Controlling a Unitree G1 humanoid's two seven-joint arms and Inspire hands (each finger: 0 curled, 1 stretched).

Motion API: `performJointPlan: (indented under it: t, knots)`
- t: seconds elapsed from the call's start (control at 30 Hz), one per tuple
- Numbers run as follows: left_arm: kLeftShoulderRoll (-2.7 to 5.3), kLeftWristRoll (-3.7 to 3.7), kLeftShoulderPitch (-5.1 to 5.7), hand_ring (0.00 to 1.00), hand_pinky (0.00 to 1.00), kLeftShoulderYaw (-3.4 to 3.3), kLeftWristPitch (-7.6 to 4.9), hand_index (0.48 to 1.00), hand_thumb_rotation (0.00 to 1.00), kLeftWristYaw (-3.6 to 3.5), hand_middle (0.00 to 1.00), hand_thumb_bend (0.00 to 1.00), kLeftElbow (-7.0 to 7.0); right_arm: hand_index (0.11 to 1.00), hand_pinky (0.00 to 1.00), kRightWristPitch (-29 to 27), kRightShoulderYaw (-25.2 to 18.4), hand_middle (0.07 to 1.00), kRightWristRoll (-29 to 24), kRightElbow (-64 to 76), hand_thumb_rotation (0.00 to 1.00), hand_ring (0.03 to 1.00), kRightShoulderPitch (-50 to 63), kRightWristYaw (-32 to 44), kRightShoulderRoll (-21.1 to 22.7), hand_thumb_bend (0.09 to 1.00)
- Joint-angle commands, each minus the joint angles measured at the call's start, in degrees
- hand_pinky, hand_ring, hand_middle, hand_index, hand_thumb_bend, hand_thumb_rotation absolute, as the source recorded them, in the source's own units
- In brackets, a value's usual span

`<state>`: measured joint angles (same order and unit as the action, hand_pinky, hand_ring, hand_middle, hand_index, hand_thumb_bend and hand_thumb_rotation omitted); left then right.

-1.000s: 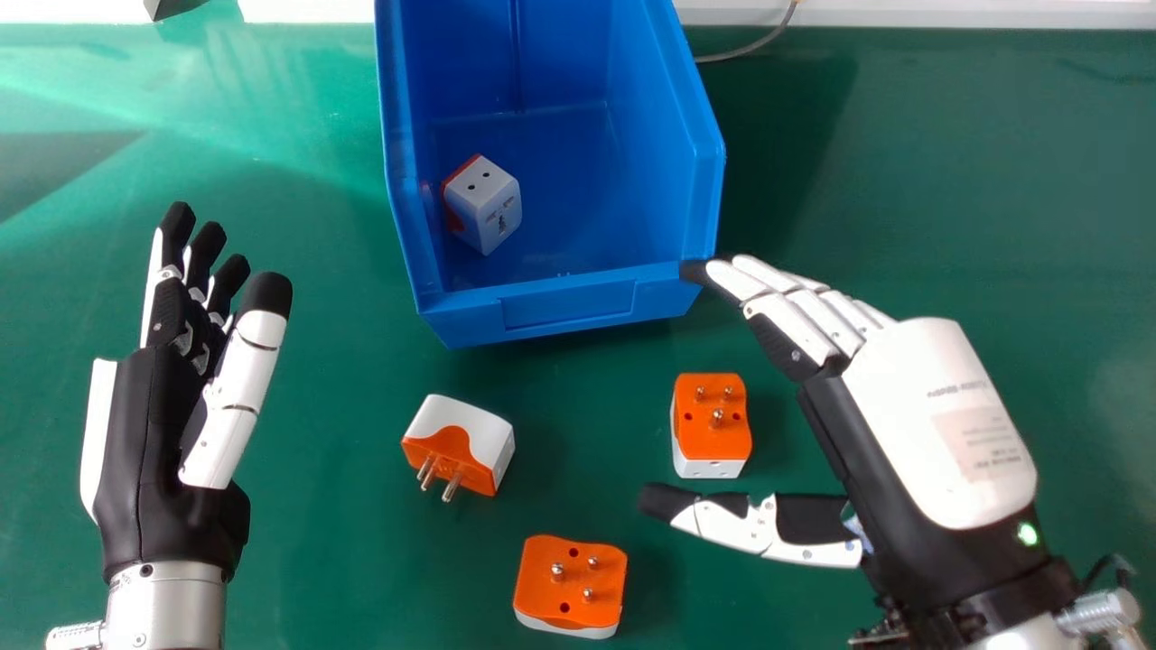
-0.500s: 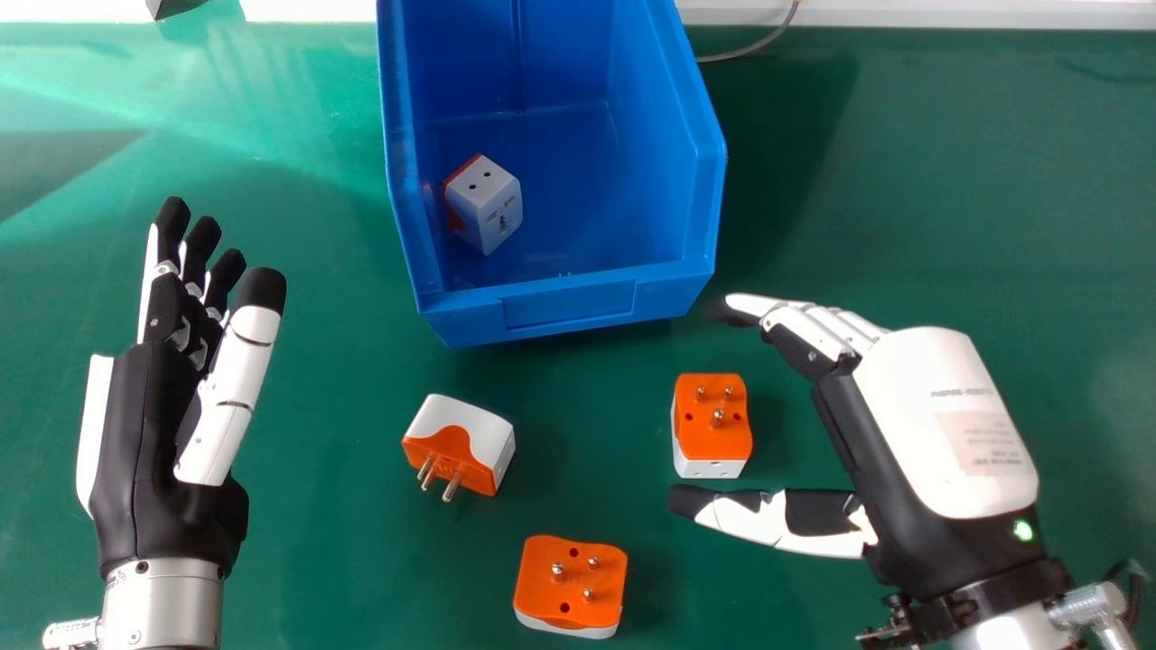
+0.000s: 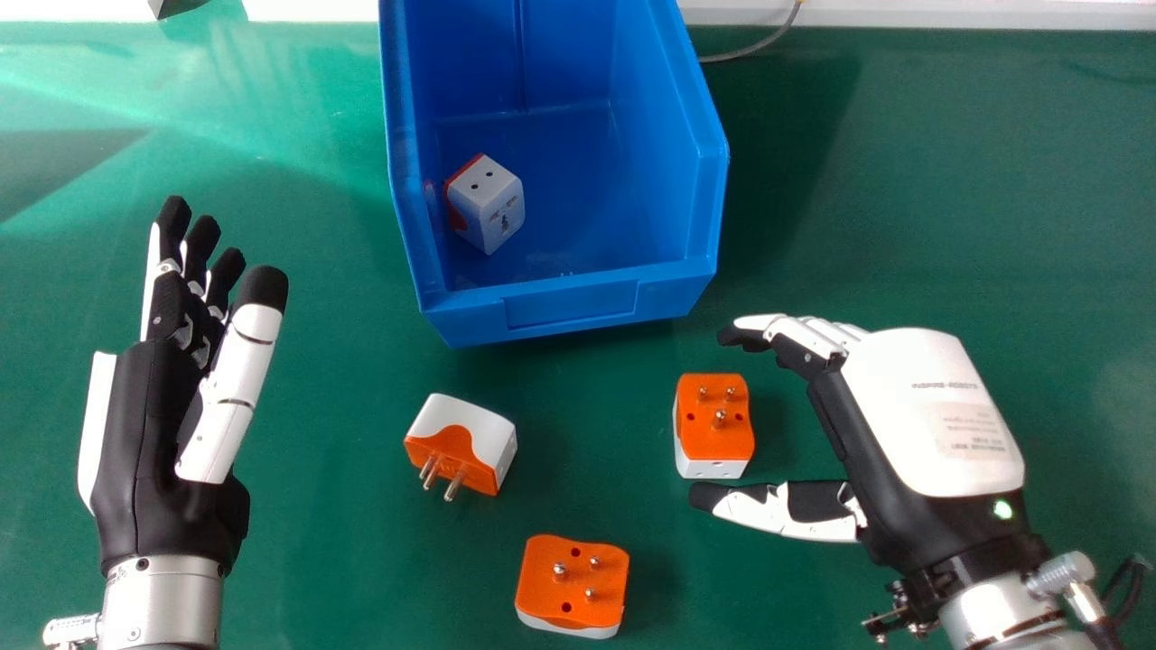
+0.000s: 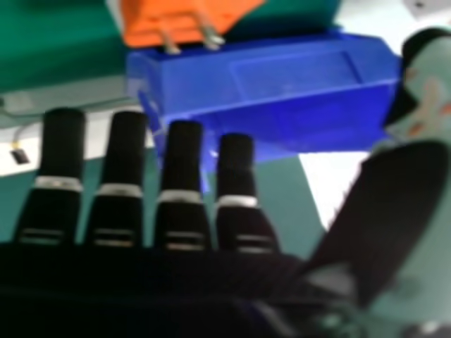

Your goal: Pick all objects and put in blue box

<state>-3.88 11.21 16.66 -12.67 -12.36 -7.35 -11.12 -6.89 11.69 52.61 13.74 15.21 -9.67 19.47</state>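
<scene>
In the head view the right hand (image 3: 926, 411) is at the right, fingers bent a little and thumb apart, holding nothing. Just left of its opening lies an orange and white adapter (image 3: 713, 420), pins up. A second adapter (image 3: 465, 438) rests on its side left of centre, and a third (image 3: 573, 582) lies pins up near the bottom edge. Inside the blue box (image 3: 569, 302) sits another adapter (image 3: 488, 203). The left hand (image 3: 140, 433) stays open at the left. In the right hand view appear an orange adapter (image 4: 165, 17), the blue box (image 4: 282, 74) and the right hand (image 4: 141, 282).
The green table (image 3: 903, 208) carries everything. A grey cable (image 3: 754, 45) runs beside the blue box's far right side, and a white edge (image 3: 921, 13) borders the table at the back.
My right hand has drawn back from the box's front corner, and its fingers have bent slightly more. The thumb has shifted to the right. The adapters stay in place.
</scene>
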Motion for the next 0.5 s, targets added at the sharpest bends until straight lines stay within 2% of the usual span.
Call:
performJointPlan:
  t: [0.0, 0.1, 0.33, 0.47]
  knots:
    - [-0.54, -0.10, -0.10, 0.98, 0.95, -0.38, -0.32, 1.000, 0.62, 0.17, 1.00, 0.62, -1.38, 0.714, 0.54, 0.6, 0.4, 0.707, 0.4, -0.1, 0.36, 0.660, -1.4, 0.1, -0.2, 0.615]
    - [-0.60, -0.59, -0.09, 0.98, 0.95, -0.33, -0.27, 0.998, 0.62, 0.37, 0.99, 0.62, -1.45, 0.715, 0.54, 1.8, 1.2, 0.707, 0.4, -1.0, 0.36, 0.659, -2.7, 0.8, -0.3, 0.615]
    - [-0.41, -0.17, -0.23, 0.98, 0.96, -0.28, -0.49, 0.997, 0.63, 0.13, 0.99, 0.61, -1.29, 0.722, 0.55, 3.8, 3.0, 0.712, 0.6, -4.7, 0.37, 0.667, -7.3, 1.5, -0.5, 0.627]
    - [-0.46, -0.44, -0.23, 0.98, 0.96, -0.30, -0.64, 0.997, 0.62, 0.15, 1.00, 0.61, -1.09, 0.731, 0.56, 5.5, 3.9, 0.725, 0.8, -6.0, 0.38, 0.679, -9.5, 2.7, -0.4, 0.646]
